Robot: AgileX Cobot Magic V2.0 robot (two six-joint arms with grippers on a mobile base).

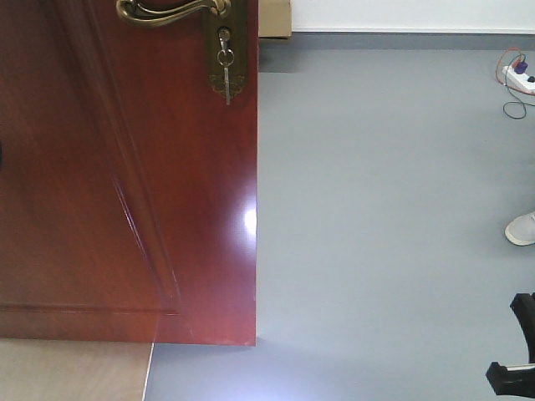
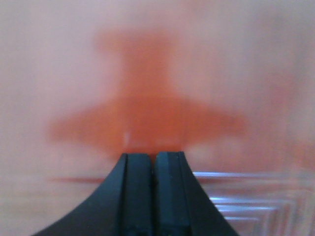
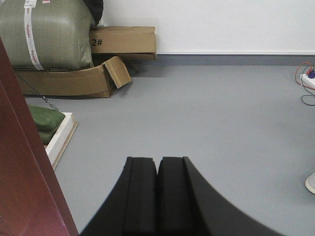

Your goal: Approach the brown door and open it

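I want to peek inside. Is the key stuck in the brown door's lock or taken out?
In. The key hangs from the keyhole under the brass handle on the brown door.

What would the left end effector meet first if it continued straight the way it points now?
Probably the door. The shut left end effector faces a blurred, glossy reddish surface filling its whole view, apparently very close, though the blur hides the true gap.
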